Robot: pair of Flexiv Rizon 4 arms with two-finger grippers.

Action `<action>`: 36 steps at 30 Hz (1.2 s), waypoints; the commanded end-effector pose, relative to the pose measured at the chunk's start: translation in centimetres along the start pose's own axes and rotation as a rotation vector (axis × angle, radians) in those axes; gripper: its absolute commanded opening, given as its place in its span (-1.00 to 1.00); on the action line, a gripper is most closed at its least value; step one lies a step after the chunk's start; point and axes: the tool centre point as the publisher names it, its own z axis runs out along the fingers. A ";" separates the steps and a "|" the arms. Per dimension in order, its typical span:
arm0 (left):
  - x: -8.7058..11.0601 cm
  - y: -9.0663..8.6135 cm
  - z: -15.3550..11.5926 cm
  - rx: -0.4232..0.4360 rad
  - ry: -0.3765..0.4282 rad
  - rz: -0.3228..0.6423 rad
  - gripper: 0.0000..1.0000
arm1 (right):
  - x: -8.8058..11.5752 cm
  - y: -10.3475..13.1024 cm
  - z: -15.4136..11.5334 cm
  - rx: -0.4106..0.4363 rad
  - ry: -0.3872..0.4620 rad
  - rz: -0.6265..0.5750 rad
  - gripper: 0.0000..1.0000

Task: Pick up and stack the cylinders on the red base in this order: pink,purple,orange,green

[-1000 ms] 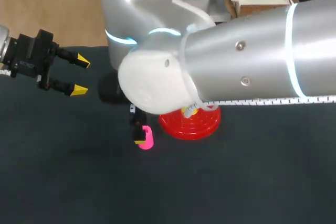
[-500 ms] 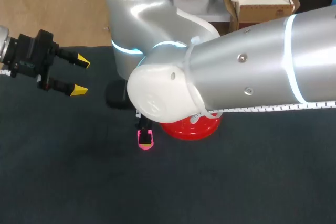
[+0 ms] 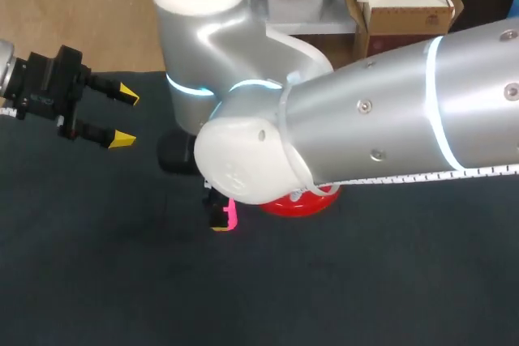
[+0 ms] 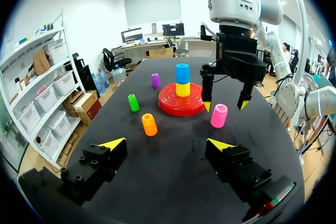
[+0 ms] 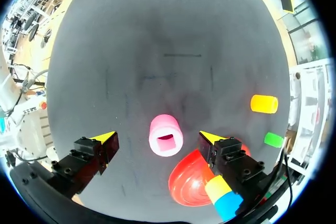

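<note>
right gripper straddling pink, nothing gripped

left gripper sits at the left end of the dark table, over the mat, fingers wide, nothing between them. ahead of it on the mat: green cylinder and orange cylinder near each other, purple cylinder further out. next comes the red base, carrying a yellow cylinder with a blue cylinder on top. pink cylinder stands upright on the mat just beside the base, between the spread fingers of the right gripper, touching neither.
</note>
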 end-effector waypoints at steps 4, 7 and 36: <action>0.1 -0.1 0.0 -0.005 -0.001 0.002 1.00 | 0.2 0.0 0.5 0.028 -0.007 0.019 1.00; 0.1 -0.1 0.0 -0.005 -0.001 0.002 1.00 | 0.2 -0.1 0.5 0.033 -0.006 0.021 0.97; 0.1 -0.1 0.0 -0.005 -0.001 0.002 1.00 | 0.3 -0.5 -0.8 0.105 0.044 0.081 -1.00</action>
